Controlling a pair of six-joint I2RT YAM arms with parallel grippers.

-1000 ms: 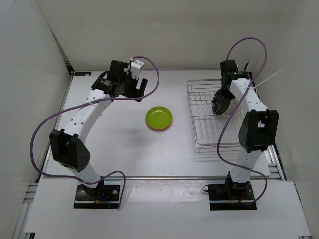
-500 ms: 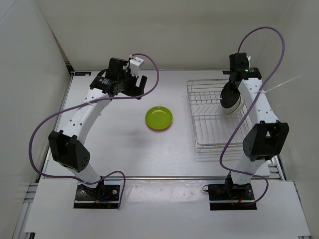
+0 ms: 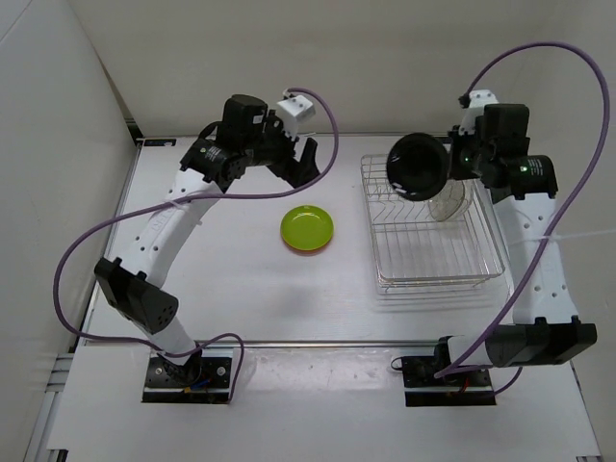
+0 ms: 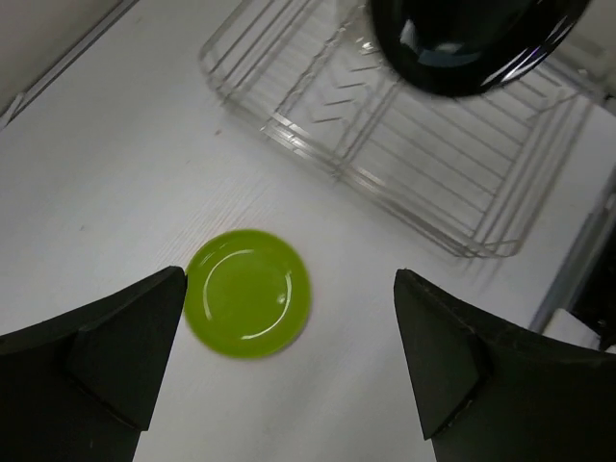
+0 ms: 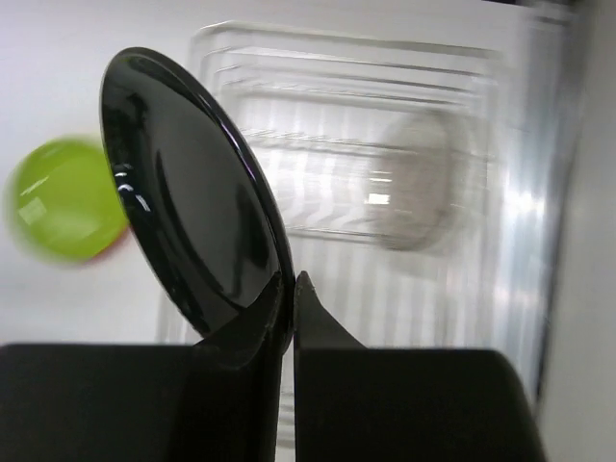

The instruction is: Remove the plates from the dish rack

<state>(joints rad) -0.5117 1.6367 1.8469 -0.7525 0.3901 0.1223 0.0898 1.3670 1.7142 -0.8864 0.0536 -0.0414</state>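
On my left, the left jaws stand wide open with nothing between them, hanging over the far middle of the bench (image 3: 221, 279). Just nearer to me than them, the green plate (image 3: 307, 227) lies flat on the bench, left of the rack (image 3: 438, 280) and apart from it. A thin reddish edge shows at its near side. I take that for the orange plate (image 3: 300, 250) lying underneath, though the view is too poor to be sure. The rack sits on the right side of the bench. The black plate (image 3: 417, 166) hangs on edge above the rack's far left corner, its rim pinched in the right jaws, which are closed tight on it. The clear plate (image 3: 449, 200) stands on edge in the far part of the rack, just right of the black one from above. The right wrist view blurs it.
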